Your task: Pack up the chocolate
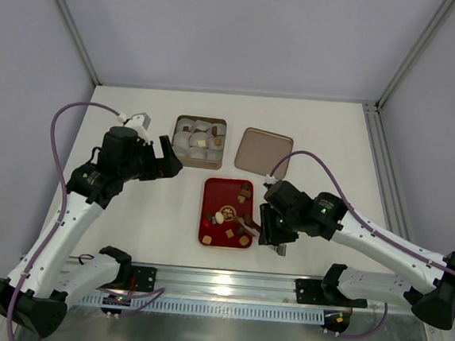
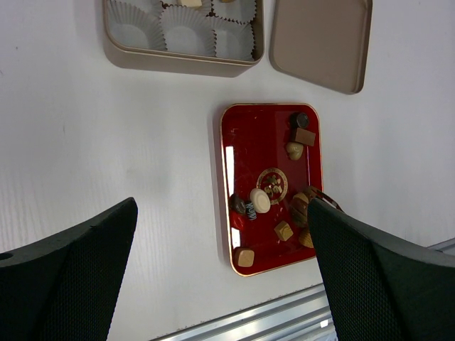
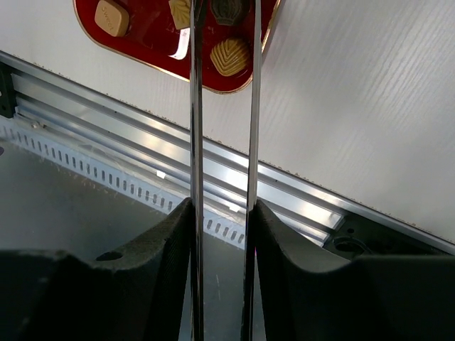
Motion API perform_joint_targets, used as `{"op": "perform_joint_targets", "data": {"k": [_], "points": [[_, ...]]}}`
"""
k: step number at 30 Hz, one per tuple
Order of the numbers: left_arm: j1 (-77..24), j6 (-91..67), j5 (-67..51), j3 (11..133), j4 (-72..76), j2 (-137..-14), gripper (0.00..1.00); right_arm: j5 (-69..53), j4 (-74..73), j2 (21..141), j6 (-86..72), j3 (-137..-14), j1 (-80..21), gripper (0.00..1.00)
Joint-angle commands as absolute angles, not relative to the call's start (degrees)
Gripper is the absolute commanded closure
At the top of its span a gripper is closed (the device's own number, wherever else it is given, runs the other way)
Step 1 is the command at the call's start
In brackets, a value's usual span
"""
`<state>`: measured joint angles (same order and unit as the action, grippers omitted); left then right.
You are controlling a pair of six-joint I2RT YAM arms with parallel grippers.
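Note:
The red tray holds several small chocolates: a cream round one, tan squares and dark pieces. My right gripper is shut on metal tongs, whose two blades reach over the tray's near right corner. The blade tips straddle a dark brown chocolate, just above a tan ribbed one; the tips themselves are cut off by the top edge of the right wrist view. My left gripper is open and empty, hovering left of the tray.
A gold tin with white paper cups and a few chocolates stands behind the tray; it also shows in the left wrist view. Its lid lies to its right. An aluminium rail runs along the near table edge.

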<state>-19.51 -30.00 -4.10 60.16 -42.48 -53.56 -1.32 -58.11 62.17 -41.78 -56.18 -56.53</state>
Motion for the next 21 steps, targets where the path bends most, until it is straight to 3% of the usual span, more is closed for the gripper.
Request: {"op": "perform_joint_targets", "data": {"k": [1,11,21], "points": [[-19.6,-29.79,-3.78,60.03,-40.34,-52.56,0.0,-1.58,-55.81,62.84,-41.49,-56.69,-56.78,0.6],[-19.6,-29.71,-3.6,59.94,-40.34,-52.47,0.0,-0.44,-57.39,63.28,-40.87,-57.57,-56.87,0.64],[-19.6,-29.62,-3.69,60.03,-40.25,-52.65,0.0,2.72,-58.27,64.07,-39.73,-60.02,-56.87,0.75]]}}
